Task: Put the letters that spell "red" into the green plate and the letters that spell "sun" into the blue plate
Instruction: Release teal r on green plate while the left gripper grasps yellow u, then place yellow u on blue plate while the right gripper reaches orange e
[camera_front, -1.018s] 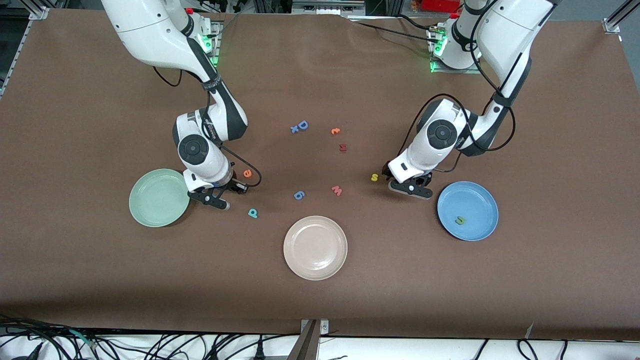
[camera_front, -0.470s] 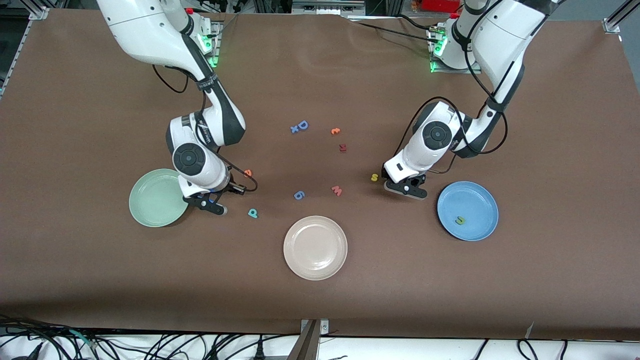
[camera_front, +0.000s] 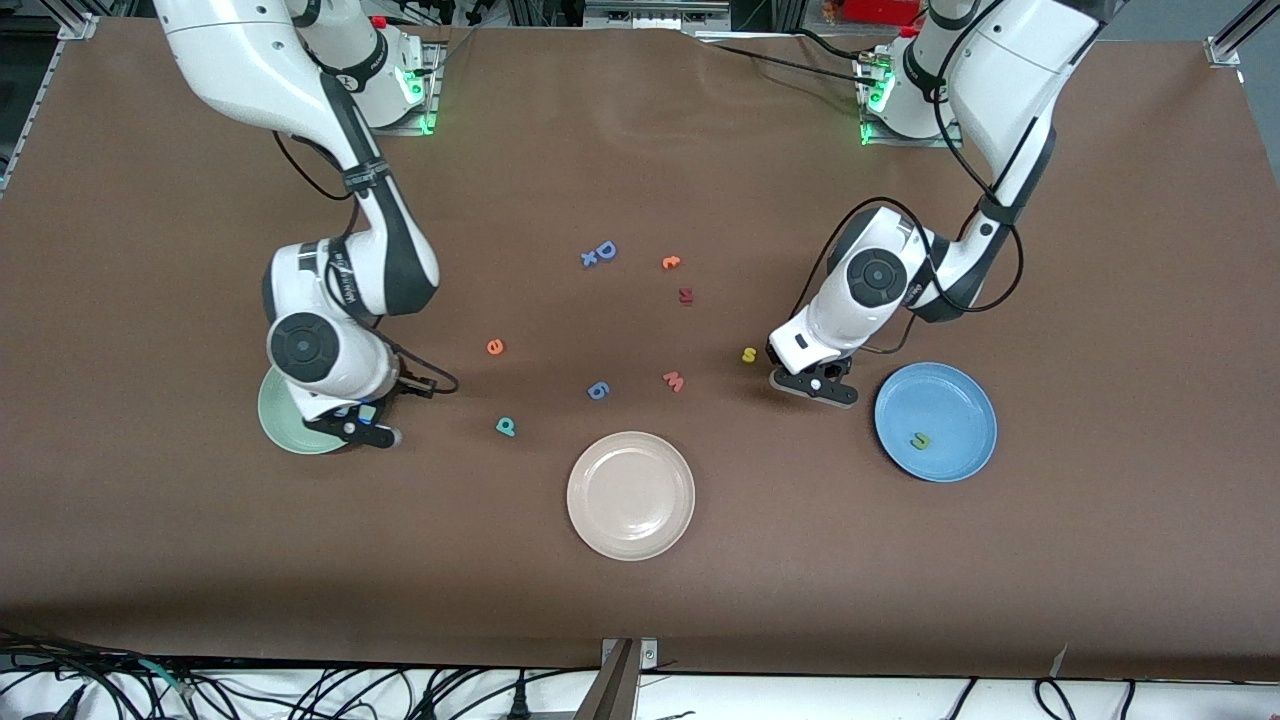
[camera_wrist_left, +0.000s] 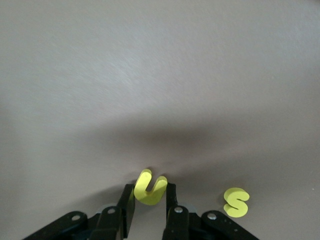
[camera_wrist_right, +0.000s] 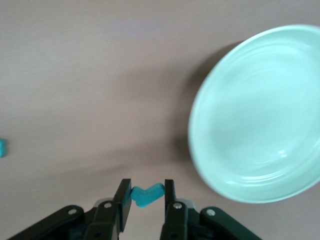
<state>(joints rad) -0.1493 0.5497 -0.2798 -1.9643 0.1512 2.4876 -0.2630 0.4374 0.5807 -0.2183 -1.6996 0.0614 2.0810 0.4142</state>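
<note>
A: The front view is evenly lit from above, with a dark band of shadow along the table (camera_front: 900, 560) edge nearest the camera.

B: Green lights glow at both arm bases. The wrist views look paler and washed out.

A: The right wrist view is motion-blurred; the green plate (camera_wrist_right: 260, 115) smears.

B: A soft shadow pools ahead of the left pincer (camera_wrist_left: 150, 200).

A brown table (camera_front: 640, 600) carries three plates: the green plate (camera_front: 285, 425) toward the right arm's end, a beige plate (camera_front: 630, 495) at 6 o'clock, the blue plate (camera_front: 935, 421) toward the left arm's end. Loose letters lie mid-table: orange "e" (camera_front: 494, 346), teal "d" (camera_front: 506, 427), yellow "s" (camera_front: 749, 354), pink "w" (camera_front: 674, 380), blue "6" (camera_front: 598, 390), blue "D" (camera_front: 603, 251).
</note>
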